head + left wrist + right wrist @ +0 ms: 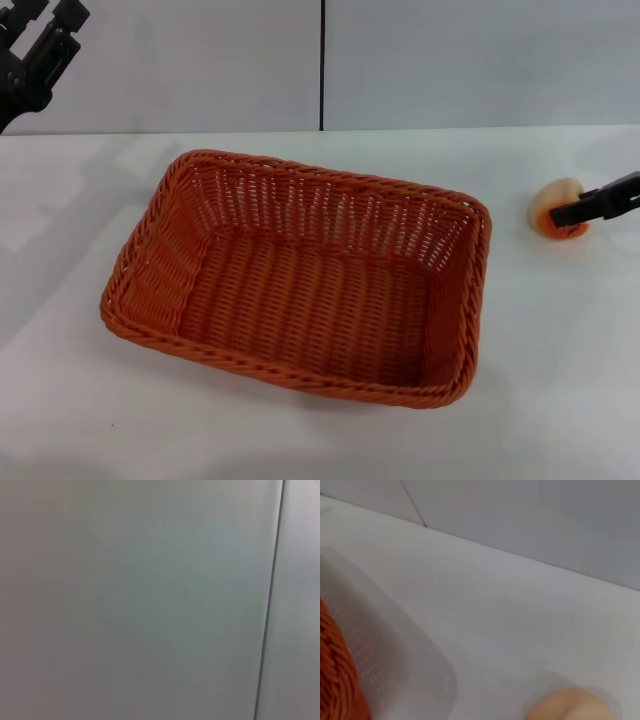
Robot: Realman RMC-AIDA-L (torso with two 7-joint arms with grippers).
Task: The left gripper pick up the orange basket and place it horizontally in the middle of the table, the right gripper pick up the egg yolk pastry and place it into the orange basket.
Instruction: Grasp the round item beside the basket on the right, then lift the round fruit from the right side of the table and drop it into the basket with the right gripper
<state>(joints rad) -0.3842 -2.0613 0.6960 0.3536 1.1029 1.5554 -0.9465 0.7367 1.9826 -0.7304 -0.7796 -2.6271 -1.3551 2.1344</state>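
The orange basket [300,275] lies on the white table, mid-scene in the head view, its long side running left to right and slightly skewed, with nothing inside. One corner of the basket [337,672] shows in the right wrist view. The egg yolk pastry [553,203] sits at the table's right side, well clear of the basket. My right gripper [572,213] reaches in from the right edge and overlaps the pastry's front. The pastry [570,707] is very close in the right wrist view. My left gripper [45,18] is raised at the far left, open, away from the basket.
The white table [330,440] spreads around the basket on all sides. A grey wall with a dark vertical seam [322,65] stands behind it. The left wrist view shows only that wall and seam [270,605].
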